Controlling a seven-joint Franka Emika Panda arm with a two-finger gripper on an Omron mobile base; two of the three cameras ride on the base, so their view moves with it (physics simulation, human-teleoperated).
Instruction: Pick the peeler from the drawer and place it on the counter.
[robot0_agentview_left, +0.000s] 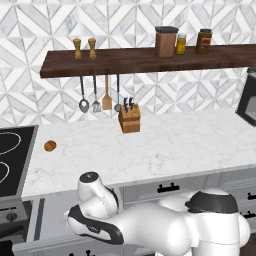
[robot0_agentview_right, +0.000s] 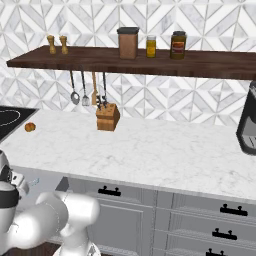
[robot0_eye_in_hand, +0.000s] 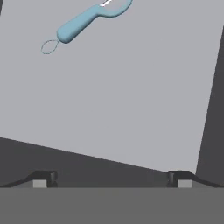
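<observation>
Hand view: the slim light-blue peeler (robot0_eye_in_hand: 83, 22), upper left on the flat grey drawer floor (robot0_eye_in_hand: 131, 96), looks light and stiff, best pinched mid-handle by the spread, empty pincer (robot0_eye_in_hand: 112, 179).

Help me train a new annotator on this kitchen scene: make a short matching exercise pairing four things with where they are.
Things:
1. peeler
2. knife block
3. wooden spatula
4. brown canister

Places:
A. on top of the wall shelf
B. lying on the flat grey floor of the drawer
C. hanging under the shelf
D. standing on the counter

Pairs: 1-B, 2-D, 3-C, 4-A
</observation>
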